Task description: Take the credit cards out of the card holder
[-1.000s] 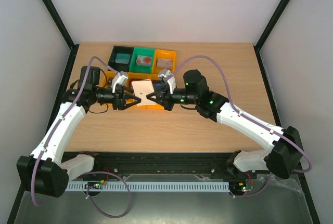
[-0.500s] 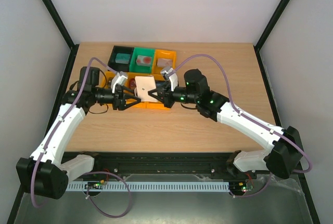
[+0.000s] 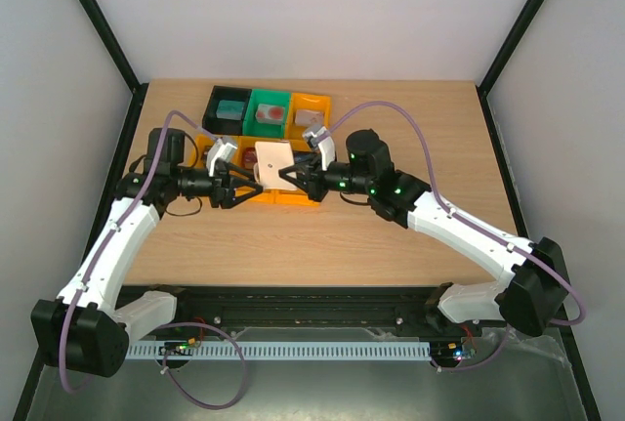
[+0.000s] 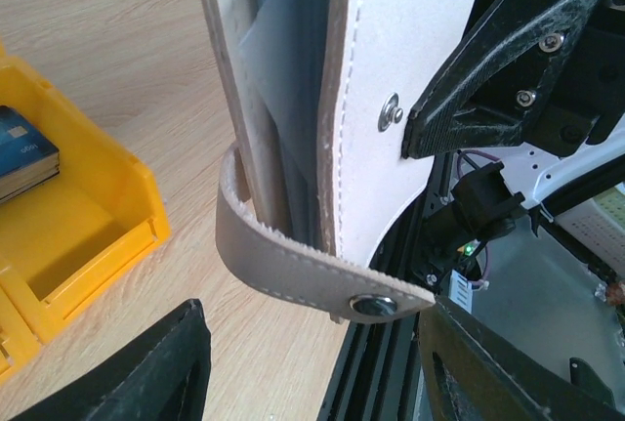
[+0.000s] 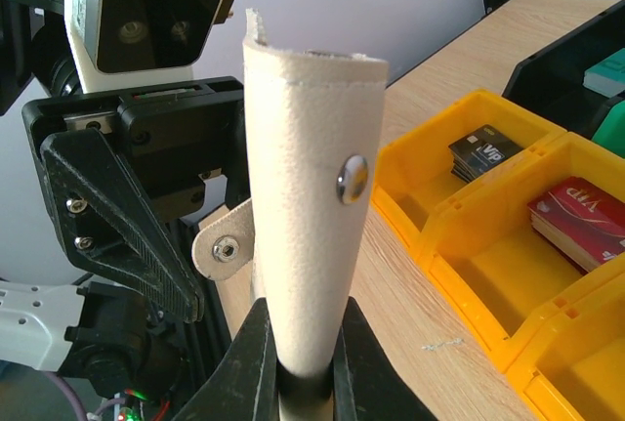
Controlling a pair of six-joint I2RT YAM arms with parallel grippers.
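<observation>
We see the right end effector (image 5: 301, 367) clamped on the tan card holder (image 3: 270, 158), which stands upright above the desk (image 3: 391, 128) with its snap strap (image 4: 293, 265) hanging loose. The left end effector (image 4: 314, 343) gapes wide around the holder's edge. A stack of red cards and a stack of dark cards lie in the yellow bins (image 5: 420, 196) nearby.

The right gripper (image 5: 298, 362) pinches the upright card holder (image 5: 308, 196) beside yellow bins (image 5: 488, 274) holding stacks of cards (image 5: 576, 221).

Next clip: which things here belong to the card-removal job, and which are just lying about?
Job: card holder; right gripper shut on it; open left gripper facing it; stack of red cards and stack of dark cards, lying in yellow bins.
Lying about: the yellow bins, black bin, green bin, table.
</observation>
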